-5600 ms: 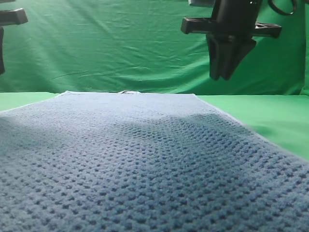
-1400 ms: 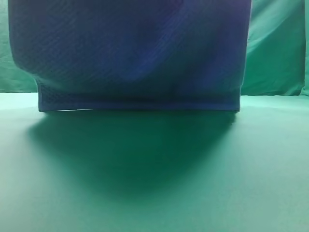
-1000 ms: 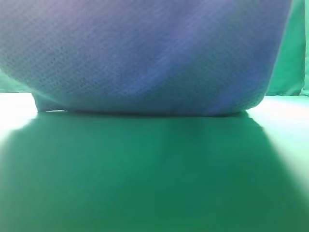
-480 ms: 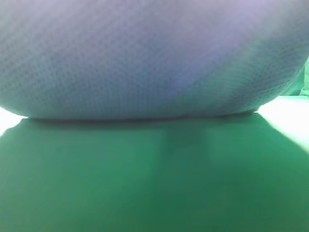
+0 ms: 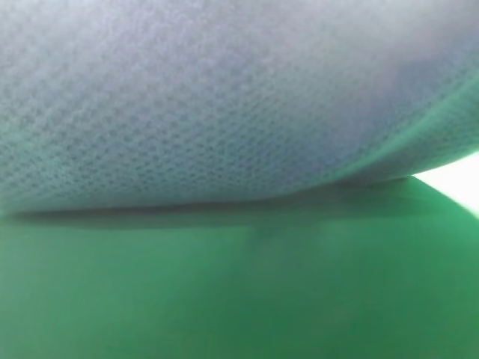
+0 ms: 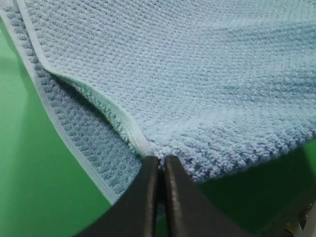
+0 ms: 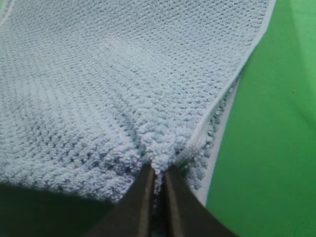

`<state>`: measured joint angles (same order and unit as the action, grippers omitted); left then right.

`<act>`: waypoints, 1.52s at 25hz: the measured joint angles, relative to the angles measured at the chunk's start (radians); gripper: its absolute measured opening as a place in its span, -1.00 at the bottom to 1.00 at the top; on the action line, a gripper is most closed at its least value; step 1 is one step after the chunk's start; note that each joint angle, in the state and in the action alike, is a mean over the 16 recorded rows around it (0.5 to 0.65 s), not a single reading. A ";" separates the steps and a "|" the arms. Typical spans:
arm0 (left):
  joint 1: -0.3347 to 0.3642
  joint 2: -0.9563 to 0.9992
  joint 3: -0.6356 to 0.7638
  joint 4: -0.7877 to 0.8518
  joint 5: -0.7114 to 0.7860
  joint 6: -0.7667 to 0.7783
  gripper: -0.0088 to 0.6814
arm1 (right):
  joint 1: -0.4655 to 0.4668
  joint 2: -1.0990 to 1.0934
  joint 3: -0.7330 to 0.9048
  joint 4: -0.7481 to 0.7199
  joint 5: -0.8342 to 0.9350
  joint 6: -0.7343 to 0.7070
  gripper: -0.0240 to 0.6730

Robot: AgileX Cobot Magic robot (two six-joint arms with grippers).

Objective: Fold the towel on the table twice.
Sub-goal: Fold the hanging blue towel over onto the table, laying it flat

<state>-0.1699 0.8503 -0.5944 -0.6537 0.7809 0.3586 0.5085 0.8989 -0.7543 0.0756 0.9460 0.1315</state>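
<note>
In the exterior high view we see the towel [image 5: 224, 105] filling the upper part, its underside lifted close to the lens, with the green counter [image 5: 239, 299] in shadow beneath it; neither claw shows here. In the left wrist view our left claw [image 6: 161, 170] is clamped on the towel [image 6: 197, 74] at its hemmed corner; under that corner a second towel layer lies on the counter [image 6: 29, 163]. In the right wrist view our right claw [image 7: 158, 177] pinches the towel [image 7: 123, 74] near its pale hem; the counter [image 7: 271, 123] lies to the right of the towel.
</note>
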 joint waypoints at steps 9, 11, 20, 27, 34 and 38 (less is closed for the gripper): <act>0.000 0.126 -0.004 -0.021 -0.145 0.001 -0.97 | -0.002 0.157 -0.042 -0.059 -0.039 0.000 -0.93; 0.000 0.169 -0.014 -0.029 -0.178 0.002 -0.97 | -0.005 0.205 -0.062 -0.071 -0.058 0.000 -0.93; -0.002 0.395 -0.113 -0.060 -0.313 0.018 -0.97 | -0.035 0.424 -0.192 -0.128 -0.178 -0.006 -0.93; -0.004 0.576 -0.231 -0.081 -0.407 0.038 -0.97 | -0.071 0.590 -0.313 -0.175 -0.273 -0.010 -0.93; -0.005 0.741 -0.338 -0.102 -0.487 0.050 -0.97 | -0.103 0.736 -0.426 -0.209 -0.348 -0.011 -0.93; -0.005 0.816 -0.385 -0.113 -0.513 0.052 -0.97 | -0.118 0.807 -0.476 -0.218 -0.380 -0.010 -0.93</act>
<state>-0.1745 1.6660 -0.9789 -0.7671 0.2677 0.4109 0.3909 1.7061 -1.2301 -0.1421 0.5657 0.1216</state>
